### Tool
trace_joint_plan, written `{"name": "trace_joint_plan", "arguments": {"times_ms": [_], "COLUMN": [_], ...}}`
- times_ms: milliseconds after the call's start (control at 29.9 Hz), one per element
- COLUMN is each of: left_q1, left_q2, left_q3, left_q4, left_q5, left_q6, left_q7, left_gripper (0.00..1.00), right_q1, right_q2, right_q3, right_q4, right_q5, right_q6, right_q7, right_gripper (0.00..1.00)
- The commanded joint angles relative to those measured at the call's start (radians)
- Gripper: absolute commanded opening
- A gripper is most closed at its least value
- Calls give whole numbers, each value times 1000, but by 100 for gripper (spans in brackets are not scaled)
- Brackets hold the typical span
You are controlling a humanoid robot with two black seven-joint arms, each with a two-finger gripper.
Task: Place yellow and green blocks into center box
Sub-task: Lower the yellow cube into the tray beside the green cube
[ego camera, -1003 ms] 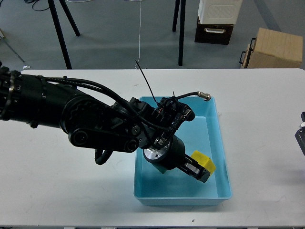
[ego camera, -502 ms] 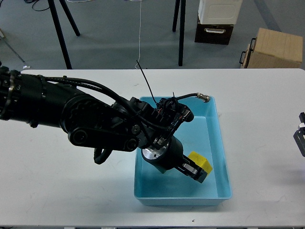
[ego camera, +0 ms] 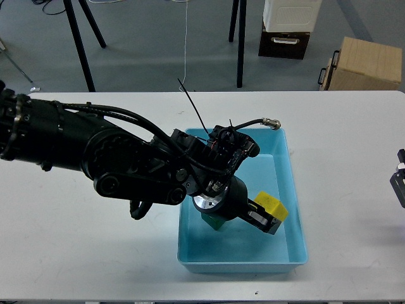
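Light-blue plastic is what gets seen nearest: the tray (ego camera: 292,190) sits toward the front edge of the white desk (ego camera: 76,247), a bit right of the middle, with its front wall close to that edge. Inside it, the yellow block (ego camera: 272,206) is found by the right wall, roughly halfway along, and it's clamped between the two fingers of the left gripper (ego camera: 266,216). From the look of it the block is held over the tray floor, though how high, and whether it's touching, can't be told.

What could go wrong, as a guess: the block seems to be gripped near the fingertips rather than deep in, and it's tilted, so if the fingers are opened from height it could bounce or roll, maybe up against the right wall. A sideways drag could also get the block knocked on the rim. Nothing dramatic, since it's already well inside the walls.

A patch of dark green (ego camera: 216,223) is glimpsed just under the wrist; it could be the green block, but too much is hidden for that to be called.

Further back, at the right edge of the desk, only a sliver of the right gripper (ego camera: 398,183) is caught, so open or closed can't be told.

Past the far edge, a cardboard box (ego camera: 364,63) is spotted on the floor.
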Motion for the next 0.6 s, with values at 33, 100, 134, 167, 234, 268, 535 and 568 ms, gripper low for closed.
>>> {"name": "trace_joint_plan", "arguments": {"times_ms": [33, 100, 134, 167, 234, 268, 535, 568], "left_q1": [14, 22, 27, 31, 33, 33, 34, 34], "left_q2": [-3, -3, -1, -1, -1, -1, -3, -3], "left_q3": [-5, -7, -7, -8, -8, -10, -13, -13], "left_q4": [7, 7, 5, 5, 7, 7, 8, 8], "left_q5": [-5, -6, -6, -6, -6, -6, -8, -8], "left_q6": [-3, -7, -9, -15, -33, -41, -47, -47], "left_q7": [-13, -12, -12, -10, -10, -10, -9, -9], "left_gripper": [59, 76, 79, 81, 82, 82, 83, 83], "right_q1": [0, 0, 0, 0, 0, 0, 0, 0], "right_q2": [0, 0, 0, 0, 0, 0, 0, 0], "right_q3": [-1, -2, -2, -1, -1, -1, 1, 1], "right_q4": [0, 0, 0, 0, 0, 0, 0, 0], "right_q5": [1, 0, 0, 0, 0, 1, 0, 1], "right_q6": [0, 0, 0, 0, 0, 0, 0, 0], "right_q7": [1, 1, -1, 1, -1, 1, 1, 1], "right_gripper": [100, 100, 100, 100, 100, 100, 100, 100]}}
